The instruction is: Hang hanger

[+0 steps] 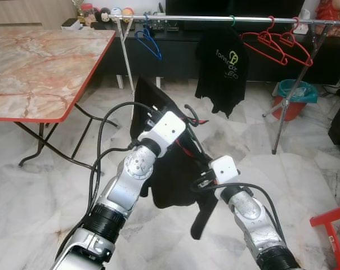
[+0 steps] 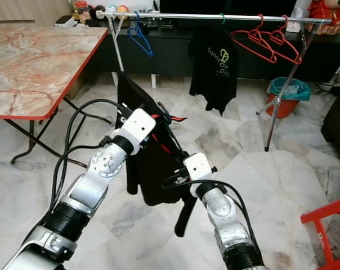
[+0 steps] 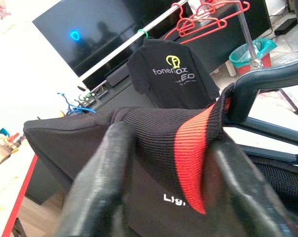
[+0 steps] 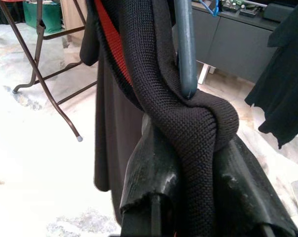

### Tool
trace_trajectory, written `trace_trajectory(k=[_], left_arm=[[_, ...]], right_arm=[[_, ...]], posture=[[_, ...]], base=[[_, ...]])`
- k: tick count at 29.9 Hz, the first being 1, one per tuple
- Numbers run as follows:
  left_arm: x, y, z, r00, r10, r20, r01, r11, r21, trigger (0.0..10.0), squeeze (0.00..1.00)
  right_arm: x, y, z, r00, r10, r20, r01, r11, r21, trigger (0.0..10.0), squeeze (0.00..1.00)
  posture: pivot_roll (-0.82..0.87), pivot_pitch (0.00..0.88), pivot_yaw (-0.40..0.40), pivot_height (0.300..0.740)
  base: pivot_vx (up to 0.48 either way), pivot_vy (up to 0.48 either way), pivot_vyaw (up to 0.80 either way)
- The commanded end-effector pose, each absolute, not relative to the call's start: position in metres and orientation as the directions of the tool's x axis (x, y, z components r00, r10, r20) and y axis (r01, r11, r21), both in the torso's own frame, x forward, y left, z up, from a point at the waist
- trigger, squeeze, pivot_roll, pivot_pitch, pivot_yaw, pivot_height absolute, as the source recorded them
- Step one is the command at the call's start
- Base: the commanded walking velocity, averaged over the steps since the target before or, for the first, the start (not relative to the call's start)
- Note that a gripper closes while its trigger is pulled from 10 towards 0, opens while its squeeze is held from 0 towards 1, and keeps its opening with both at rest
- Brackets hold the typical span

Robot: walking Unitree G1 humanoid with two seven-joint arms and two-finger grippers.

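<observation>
While gripper-held, shirt (image 1: 175, 180) below rail (image 1: 215, 19)

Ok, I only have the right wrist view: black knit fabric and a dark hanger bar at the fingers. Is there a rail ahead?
Observer: Yes, a silver rail crosses ahead of the robot.
Operator: Anything hanging on it?
Observer: Red hangers near its right end, beside a black T-shirt.
Operator: And the left arm?
Observer: The left gripper pinches the black garment at its red-banded collar.
</observation>
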State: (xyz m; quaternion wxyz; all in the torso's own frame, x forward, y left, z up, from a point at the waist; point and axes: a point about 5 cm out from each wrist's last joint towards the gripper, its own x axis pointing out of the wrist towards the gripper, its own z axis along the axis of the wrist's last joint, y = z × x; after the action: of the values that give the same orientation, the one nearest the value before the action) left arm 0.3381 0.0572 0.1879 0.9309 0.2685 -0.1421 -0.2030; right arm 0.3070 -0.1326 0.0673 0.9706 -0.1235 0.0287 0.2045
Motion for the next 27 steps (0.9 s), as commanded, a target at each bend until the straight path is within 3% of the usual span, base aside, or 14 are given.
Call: trace_trajectory(k=[1,14,27], left_arm=[[0.34,0.056,0.192,0.87,-0.462,0.172,0.293,0.766,0.573,0.0,0.0],[0.34,0.059,0.196,0.872,-0.451,0.193,0.275,0.775,0.569,0.0,0.0],[0.347,0.078,0.205,0.909,-0.336,0.247,0.159,0.827,0.539,0.0,0.0]], right_arm=[[0.308,-0.13,0.069,0.913,0.396,-0.097,-0.408,0.883,-0.232,0.0,0.0],[0.303,-0.133,0.062,0.901,0.412,-0.137,-0.434,0.856,-0.282,0.0,0.0],[0.284,-0.138,0.036,0.866,0.435,-0.247,-0.495,0.817,-0.295,0.0,0.0]], posture=[[0.05,0.037,0.025,0.74],[0.05,0.029,0.025,0.74],[0.05,0.041,0.024,0.74]], base=[[0.0,0.0,0.0],[0.0,0.0,0.0],[0.0,0.0,0.0]])
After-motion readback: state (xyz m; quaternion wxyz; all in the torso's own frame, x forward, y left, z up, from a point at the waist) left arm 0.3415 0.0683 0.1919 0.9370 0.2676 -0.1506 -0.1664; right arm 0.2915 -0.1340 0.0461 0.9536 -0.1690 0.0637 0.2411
